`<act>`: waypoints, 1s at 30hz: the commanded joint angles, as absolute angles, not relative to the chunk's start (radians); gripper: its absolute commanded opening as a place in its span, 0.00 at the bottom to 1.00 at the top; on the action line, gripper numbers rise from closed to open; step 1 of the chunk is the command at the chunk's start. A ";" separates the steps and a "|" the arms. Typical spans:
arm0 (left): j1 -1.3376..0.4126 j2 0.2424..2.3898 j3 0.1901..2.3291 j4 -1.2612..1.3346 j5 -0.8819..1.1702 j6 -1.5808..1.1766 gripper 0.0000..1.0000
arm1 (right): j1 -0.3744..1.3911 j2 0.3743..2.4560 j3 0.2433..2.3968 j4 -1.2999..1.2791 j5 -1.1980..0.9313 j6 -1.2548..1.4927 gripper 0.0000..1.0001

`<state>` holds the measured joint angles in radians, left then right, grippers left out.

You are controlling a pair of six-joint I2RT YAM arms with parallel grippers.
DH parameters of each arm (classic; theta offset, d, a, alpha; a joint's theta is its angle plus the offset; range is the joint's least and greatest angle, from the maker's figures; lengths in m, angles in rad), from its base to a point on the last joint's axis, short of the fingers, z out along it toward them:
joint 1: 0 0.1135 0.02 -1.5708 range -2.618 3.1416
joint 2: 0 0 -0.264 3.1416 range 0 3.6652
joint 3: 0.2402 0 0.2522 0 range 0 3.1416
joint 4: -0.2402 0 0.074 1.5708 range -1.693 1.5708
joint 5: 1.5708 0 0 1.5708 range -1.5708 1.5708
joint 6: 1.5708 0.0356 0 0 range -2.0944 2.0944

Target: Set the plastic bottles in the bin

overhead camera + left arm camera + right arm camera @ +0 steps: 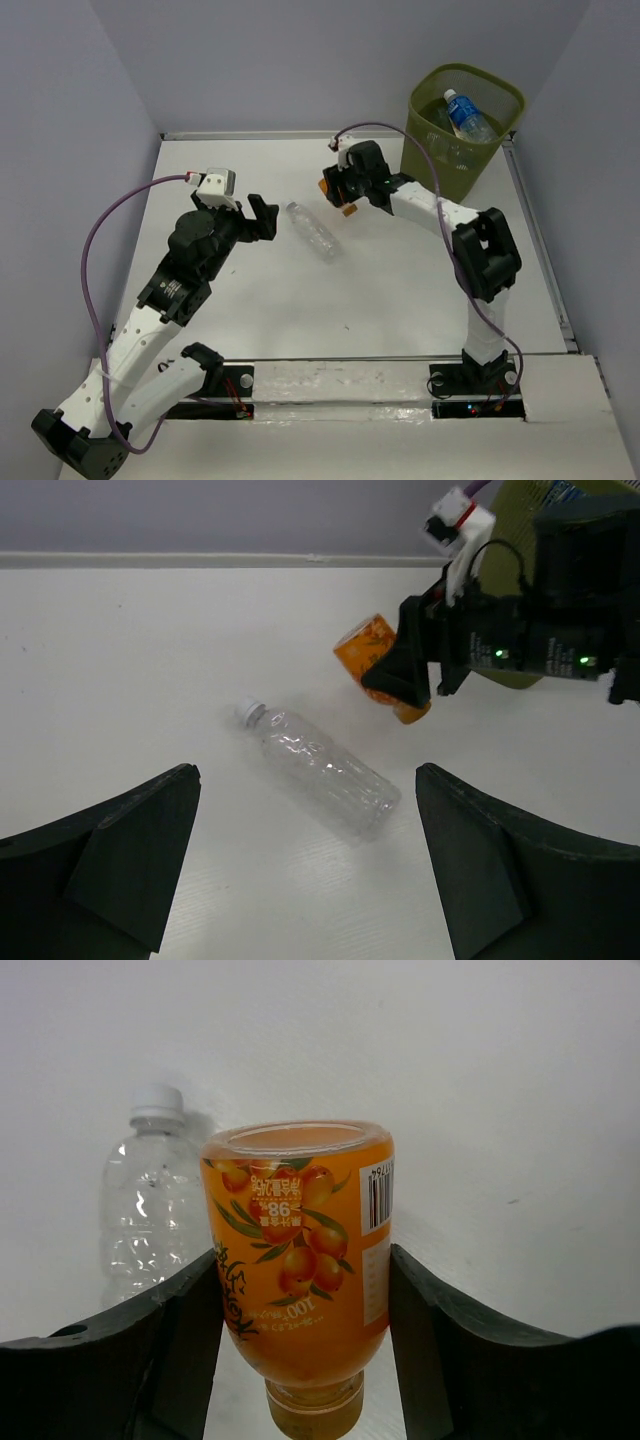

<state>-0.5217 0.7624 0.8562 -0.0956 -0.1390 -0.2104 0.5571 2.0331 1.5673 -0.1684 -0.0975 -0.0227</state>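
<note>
The orange bottle (295,1220) sat crosswise between the jaws of the right gripper (302,1260), which were clamped on its labelled sides. Its cap pointed down toward the table and its flat base pointed up. No part of it touched the table (380,300).

Just beyond those jaws and off to one side, a clear bottle (312,231) lay on its side on the table with its white cap pointing away from the right gripper. The same bottle lay ahead of the left gripper (268,220), in line with the gap between its jaws but out past their tips and touching neither. Those jaws stood wide apart and held nothing.

The bin (430,85) stood behind the right gripper, on the side away from its jaws and well apart from the left one. Inside it lay a blue-labelled bottle (465,115), with other clear bottles dimly visible through the mesh.
</note>
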 commanded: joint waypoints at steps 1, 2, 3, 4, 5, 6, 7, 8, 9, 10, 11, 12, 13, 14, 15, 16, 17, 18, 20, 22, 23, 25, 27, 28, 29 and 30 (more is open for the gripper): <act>-0.520 0.758 0.865 -0.061 -0.137 -0.195 0.99 | 0.560 1.748 1.575 -0.040 0.029 -0.086 0.44; -0.519 0.755 0.865 -0.061 -0.138 -0.195 0.99 | 0.549 1.685 1.583 -0.031 0.125 -0.112 0.44; -0.518 0.756 0.865 -0.061 -0.137 -0.195 0.99 | 0.537 1.660 1.606 -0.025 0.170 -0.135 0.44; -0.520 0.753 0.865 -0.061 -0.140 -0.193 0.99 | 0.519 1.639 1.618 -0.011 0.223 -0.164 0.43; -0.519 0.752 0.865 -0.061 -0.140 -0.195 0.99 | 0.458 1.614 1.634 0.014 0.230 -0.167 0.43; -0.518 0.749 0.865 -0.063 -0.137 -0.196 0.99 | 0.421 1.611 1.672 0.020 0.224 -0.152 0.43; -0.518 0.749 0.865 -0.061 -0.137 -0.196 0.99 | 0.384 1.612 1.689 0.021 0.215 -0.143 0.42; -0.517 0.749 0.865 -0.061 -0.137 -0.196 0.99 | 0.349 1.617 1.704 0.023 0.212 -0.135 0.42; -0.518 0.746 0.865 -0.061 -0.138 -0.196 0.99 | 0.289 1.634 1.718 0.026 0.212 -0.129 0.42; -0.518 0.742 0.865 -0.061 -0.140 -0.196 0.99 | 0.267 1.643 1.739 0.026 0.222 -0.132 0.42; -0.518 0.741 0.865 -0.061 -0.140 -0.196 0.99 | 0.238 1.663 1.749 0.026 0.232 -0.143 0.43; -0.518 0.739 0.865 -0.061 -0.140 -0.196 0.99 | 0.227 1.670 1.755 0.026 0.248 -0.164 0.44; -0.517 0.739 0.865 -0.061 -0.140 -0.196 0.99 | 0.216 1.680 1.767 0.026 0.268 -0.173 0.47; -0.517 0.739 0.865 -0.061 -0.140 -0.196 0.99 | 0.207 1.689 1.775 0.026 0.270 -0.181 0.50; -0.518 0.741 0.865 -0.060 -0.135 -0.196 0.99 | 0.196 1.709 1.785 0.018 0.276 -0.196 0.63; -0.517 0.741 0.867 -0.061 -0.133 -0.195 0.99 | 0.196 1.718 1.798 0.011 0.319 -0.204 0.74; -0.518 0.741 0.867 -0.063 -0.135 -0.196 0.99 | 0.196 1.723 1.828 0.003 0.339 -0.212 0.85; -0.518 0.739 0.865 -0.061 -0.135 -0.196 0.99 | 0.196 1.723 1.838 -0.008 0.351 -0.210 0.97; -0.518 0.736 0.865 -0.063 -0.140 -0.195 0.99 | 0.196 1.692 1.848 -0.057 0.351 -0.198 0.99; -0.517 0.736 0.865 -0.060 -0.137 -0.196 0.99 | 0.207 1.655 1.833 -0.083 0.309 -0.161 0.99; -0.517 0.738 0.865 -0.060 -0.135 -0.195 0.99 | 0.230 1.614 1.819 -0.084 0.267 -0.153 0.99; -0.517 0.741 0.865 -0.058 -0.130 -0.196 0.99 | 0.271 1.582 1.772 -0.110 0.241 -0.159 0.99; -0.517 0.744 0.865 -0.060 -0.132 -0.196 0.99 | 0.343 1.546 1.717 -0.181 0.168 -0.161 0.98; -0.517 0.744 0.865 -0.060 -0.135 -0.196 0.99 | 0.391 1.537 1.695 -0.204 0.105 -0.152 0.98; -0.517 0.742 0.865 -0.060 -0.137 -0.196 0.99 | 0.391 1.539 1.666 -0.222 0.065 -0.137 0.98; -0.517 0.741 0.865 -0.060 -0.141 -0.196 0.99 | 0.440 1.540 1.634 -0.235 0.022 -0.123 0.98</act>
<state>-0.5217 0.7540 0.8562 -0.0956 -0.1387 -0.2104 0.3088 1.5974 1.7214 -0.1516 0.2211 -0.1608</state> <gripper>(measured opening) 0.989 0.983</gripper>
